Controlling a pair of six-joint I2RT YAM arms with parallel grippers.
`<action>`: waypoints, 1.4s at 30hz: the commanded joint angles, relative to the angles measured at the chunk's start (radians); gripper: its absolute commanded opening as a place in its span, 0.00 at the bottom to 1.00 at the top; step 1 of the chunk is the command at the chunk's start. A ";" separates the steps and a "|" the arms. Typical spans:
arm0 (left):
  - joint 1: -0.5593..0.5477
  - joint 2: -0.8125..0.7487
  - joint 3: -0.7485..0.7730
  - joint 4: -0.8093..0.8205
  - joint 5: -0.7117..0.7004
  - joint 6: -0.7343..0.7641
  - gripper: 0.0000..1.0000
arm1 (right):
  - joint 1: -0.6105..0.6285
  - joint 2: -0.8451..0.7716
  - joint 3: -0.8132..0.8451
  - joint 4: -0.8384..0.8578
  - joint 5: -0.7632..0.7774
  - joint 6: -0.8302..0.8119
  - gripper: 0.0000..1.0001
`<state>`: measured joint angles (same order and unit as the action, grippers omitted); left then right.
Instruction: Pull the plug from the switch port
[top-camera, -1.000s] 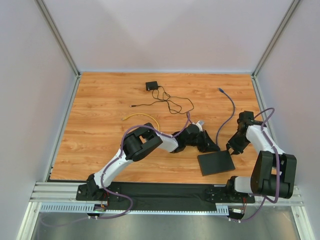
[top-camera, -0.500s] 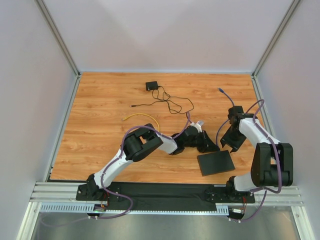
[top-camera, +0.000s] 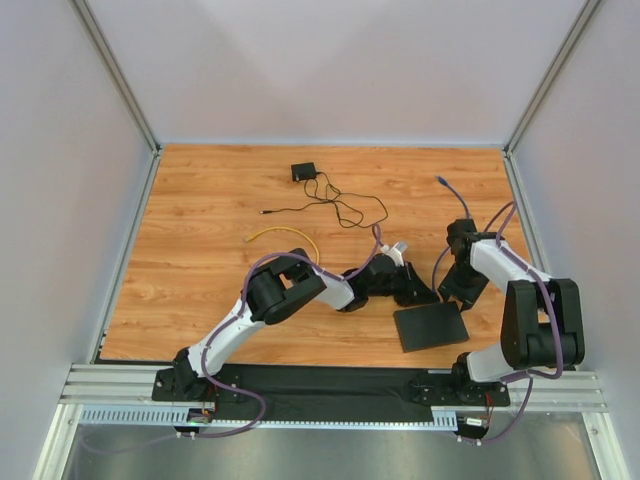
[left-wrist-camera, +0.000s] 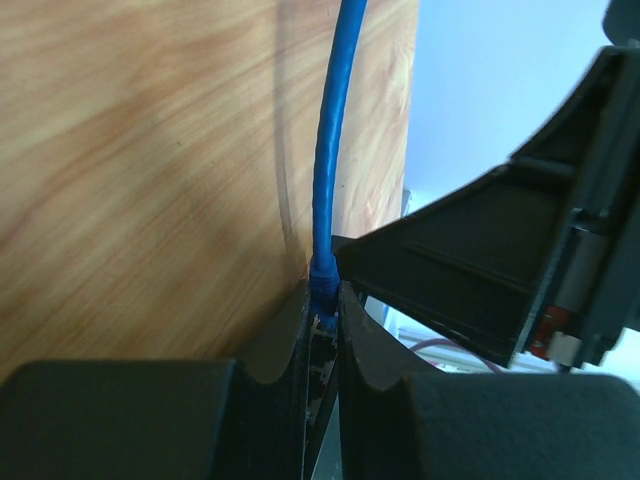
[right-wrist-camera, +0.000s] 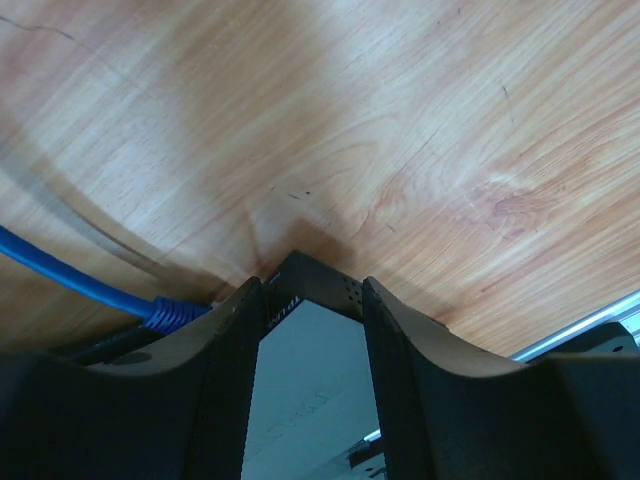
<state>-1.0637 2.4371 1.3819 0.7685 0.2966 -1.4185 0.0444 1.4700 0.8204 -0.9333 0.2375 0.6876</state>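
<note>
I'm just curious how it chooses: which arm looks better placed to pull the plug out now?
Left. The left claw pinches the blue plug; the right claw only straddles the black box at its corner, probably to steady it.

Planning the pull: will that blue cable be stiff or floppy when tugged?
Probably floppy: the blue cable lies in a loose curve. Likely light, being thin. Its plug, clamped in the left pincer, looks stiffer.

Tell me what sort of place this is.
Likely a robot lab test cell: wood-grain tabletop, plain white wall panels on aluminium posts, two white-and-black robot arms bolted to a metal rail.
</note>
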 joint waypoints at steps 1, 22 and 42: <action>0.007 -0.042 -0.004 0.002 -0.059 0.084 0.00 | 0.008 0.013 -0.059 0.011 0.017 0.010 0.45; 0.100 -0.003 0.039 0.107 -0.025 -0.014 0.00 | 0.071 0.044 -0.070 0.034 0.042 0.006 0.42; 0.176 -0.651 -0.172 -0.760 0.134 0.664 0.00 | 0.077 -0.063 0.028 0.022 0.065 -0.053 0.43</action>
<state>-0.8928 1.9003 1.2083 0.3412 0.3965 -0.9897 0.1150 1.4620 0.8047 -0.9134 0.2832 0.6571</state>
